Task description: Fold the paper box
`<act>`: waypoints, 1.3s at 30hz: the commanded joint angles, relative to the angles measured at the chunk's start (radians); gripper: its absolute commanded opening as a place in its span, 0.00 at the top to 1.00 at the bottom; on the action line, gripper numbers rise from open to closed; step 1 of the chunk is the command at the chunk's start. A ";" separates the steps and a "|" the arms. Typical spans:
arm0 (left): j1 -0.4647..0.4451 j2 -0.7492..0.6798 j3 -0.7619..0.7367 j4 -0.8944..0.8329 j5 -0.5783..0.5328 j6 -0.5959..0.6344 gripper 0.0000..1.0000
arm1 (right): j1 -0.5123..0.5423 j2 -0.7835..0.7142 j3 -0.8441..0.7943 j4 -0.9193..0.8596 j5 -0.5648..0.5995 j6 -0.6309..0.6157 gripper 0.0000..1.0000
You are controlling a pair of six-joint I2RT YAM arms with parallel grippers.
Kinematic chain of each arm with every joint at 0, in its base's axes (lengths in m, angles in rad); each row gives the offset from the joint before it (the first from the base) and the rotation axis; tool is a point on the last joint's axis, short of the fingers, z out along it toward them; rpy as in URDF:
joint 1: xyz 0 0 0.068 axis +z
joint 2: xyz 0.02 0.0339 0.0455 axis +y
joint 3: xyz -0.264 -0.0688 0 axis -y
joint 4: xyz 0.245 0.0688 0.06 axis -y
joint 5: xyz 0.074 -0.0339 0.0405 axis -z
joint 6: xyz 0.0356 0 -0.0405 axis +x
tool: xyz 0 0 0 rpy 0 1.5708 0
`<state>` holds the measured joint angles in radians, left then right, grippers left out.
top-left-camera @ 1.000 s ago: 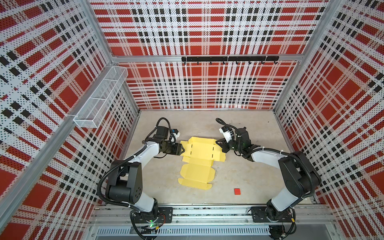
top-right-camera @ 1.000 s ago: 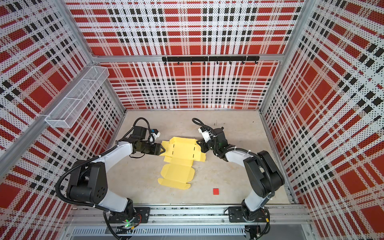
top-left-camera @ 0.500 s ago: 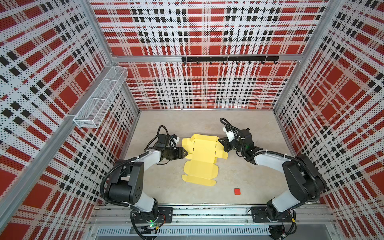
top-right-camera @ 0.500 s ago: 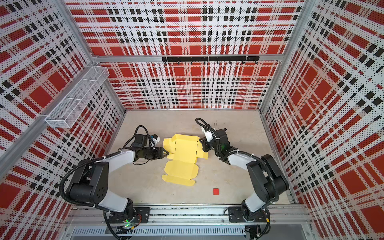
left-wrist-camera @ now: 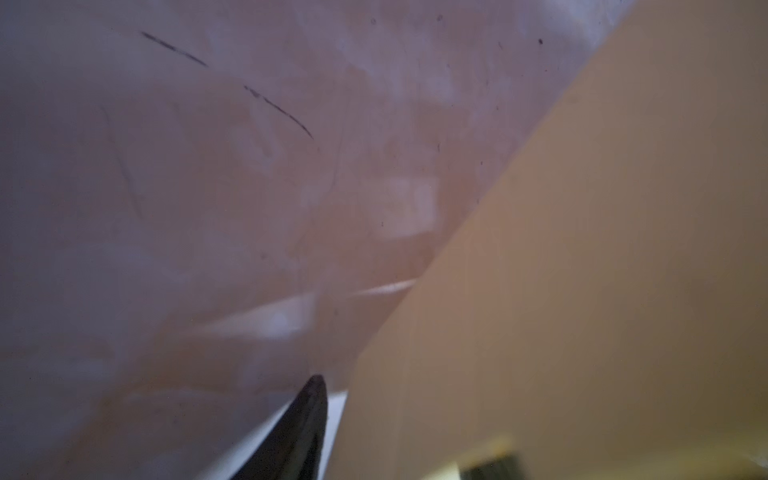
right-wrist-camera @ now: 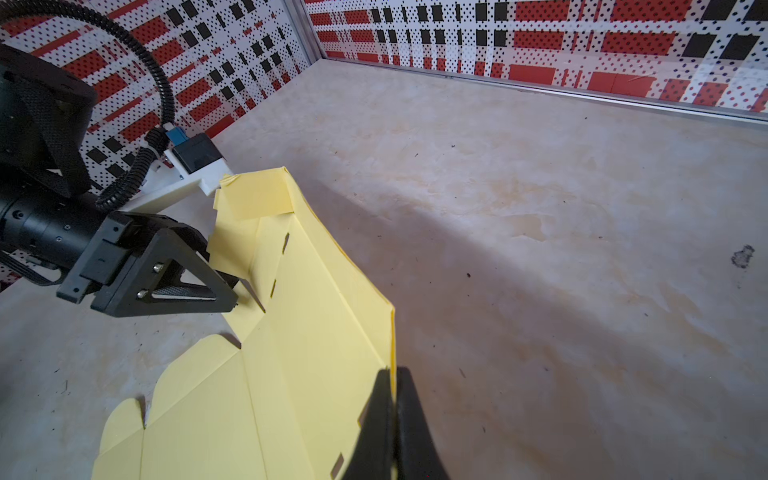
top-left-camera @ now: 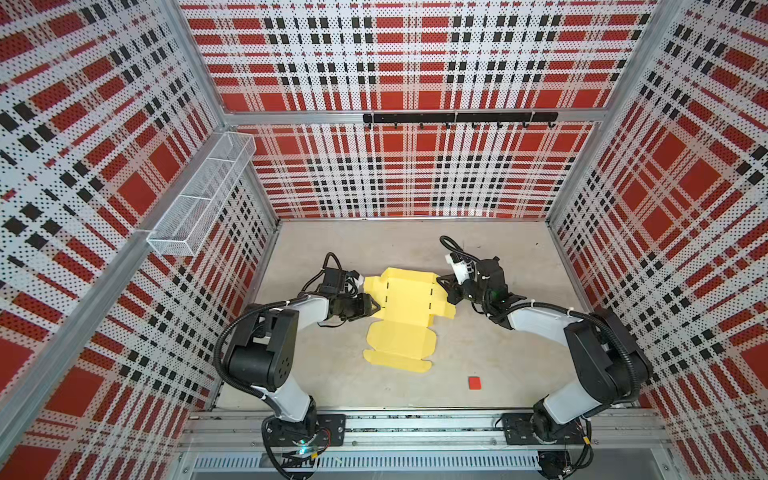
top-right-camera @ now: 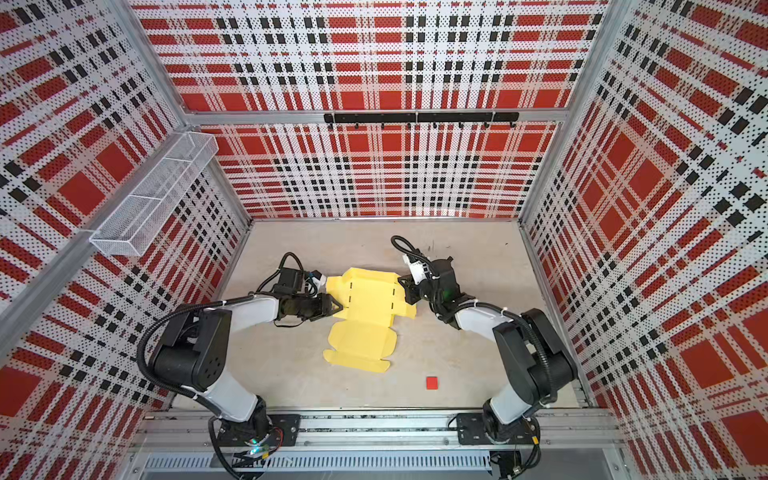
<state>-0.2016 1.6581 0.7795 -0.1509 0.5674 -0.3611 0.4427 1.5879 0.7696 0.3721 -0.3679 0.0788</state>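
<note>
The paper box [top-left-camera: 405, 307] [top-right-camera: 365, 316] is a pale yellow die-cut sheet, unfolded, in the middle of the table. Its near half lies flat, and its far half is raised on the right side. My right gripper [top-left-camera: 445, 291] [top-right-camera: 405, 291] is shut on the sheet's right edge; in the right wrist view its tips [right-wrist-camera: 392, 374] pinch the thin card [right-wrist-camera: 316, 353]. At the sheet's left flap, my left gripper [top-left-camera: 374, 306] [top-right-camera: 337, 308] [right-wrist-camera: 235, 297] stands open. In the left wrist view [left-wrist-camera: 399, 419] the blurred card [left-wrist-camera: 561, 291] sits between its fingers.
A small red square [top-left-camera: 474, 382] [top-right-camera: 432, 382] lies on the table near the front right. A wire basket [top-left-camera: 199, 199] hangs on the left wall and a black hook rail [top-left-camera: 459, 118] on the back wall. Plaid walls close in three sides.
The sheet has shifted slightly right, its right edge lifted by the right gripper. The left gripper has moved in to the sheet's left flap and its jaws have narrowed.
</note>
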 commanded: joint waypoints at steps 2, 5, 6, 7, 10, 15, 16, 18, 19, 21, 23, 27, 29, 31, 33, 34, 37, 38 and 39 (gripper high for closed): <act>-0.027 0.015 0.044 -0.015 0.011 -0.018 0.56 | -0.004 -0.004 -0.006 0.065 0.000 0.025 0.97; -0.022 0.032 0.050 -0.018 0.022 -0.014 0.64 | -0.002 -0.009 -0.008 0.073 -0.013 0.024 0.96; -0.020 0.042 0.053 -0.016 0.024 -0.021 0.67 | -0.002 -0.010 -0.010 0.072 -0.014 0.020 0.96; -0.017 0.052 0.057 -0.016 0.023 -0.028 0.69 | -0.002 -0.011 -0.011 0.068 -0.010 0.018 0.96; -0.018 0.055 0.068 -0.028 0.018 -0.037 0.77 | -0.002 -0.023 -0.009 0.042 -0.010 0.021 0.94; -0.022 0.066 0.072 -0.020 0.028 -0.035 0.82 | -0.002 -0.045 -0.027 0.039 -0.024 0.001 0.89; -0.021 0.068 0.081 -0.026 0.029 -0.032 0.83 | -0.002 -0.049 -0.027 0.033 -0.033 0.002 0.87; -0.025 0.055 0.088 -0.034 0.023 -0.016 0.84 | -0.003 -0.058 -0.024 0.017 -0.057 -0.007 0.82; -0.026 0.048 0.085 -0.033 0.016 -0.009 0.84 | -0.002 -0.065 -0.024 0.007 -0.069 -0.020 0.77; -0.026 0.046 0.078 -0.019 0.015 -0.012 0.86 | -0.003 -0.073 -0.014 -0.035 -0.068 -0.056 0.70; -0.025 0.048 0.089 -0.029 0.015 -0.002 0.87 | -0.006 -0.080 0.025 -0.124 -0.050 -0.094 0.61; -0.031 0.038 0.095 -0.051 -0.002 0.030 0.89 | -0.024 -0.063 0.166 -0.342 -0.072 -0.206 0.51; -0.031 0.047 0.092 -0.042 0.000 0.023 0.90 | -0.054 -0.006 0.268 -0.457 -0.129 -0.261 0.45; -0.032 0.049 0.103 -0.057 0.000 0.033 0.90 | -0.085 0.082 0.407 -0.610 -0.197 -0.319 0.44; -0.031 0.042 0.100 -0.060 -0.002 0.040 0.90 | -0.109 0.190 0.560 -0.749 -0.251 -0.369 0.43; -0.031 0.042 0.092 -0.051 -0.004 0.038 0.90 | -0.114 0.241 0.630 -0.806 -0.281 -0.394 0.43; -0.028 0.048 0.090 -0.043 -0.002 0.029 0.91 | -0.120 0.398 0.829 -0.938 -0.330 -0.422 0.42; -0.028 0.048 0.098 -0.050 0.000 0.037 0.91 | -0.120 0.467 0.918 -0.997 -0.353 -0.430 0.42; -0.030 0.044 0.102 -0.057 -0.002 0.049 0.91 | -0.118 0.518 0.983 -1.038 -0.379 -0.427 0.42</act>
<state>-0.2279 1.7115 0.8558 -0.1989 0.5720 -0.3317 0.3153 1.9926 1.6344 -0.4301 -0.6373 -0.2699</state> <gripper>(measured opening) 0.095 0.579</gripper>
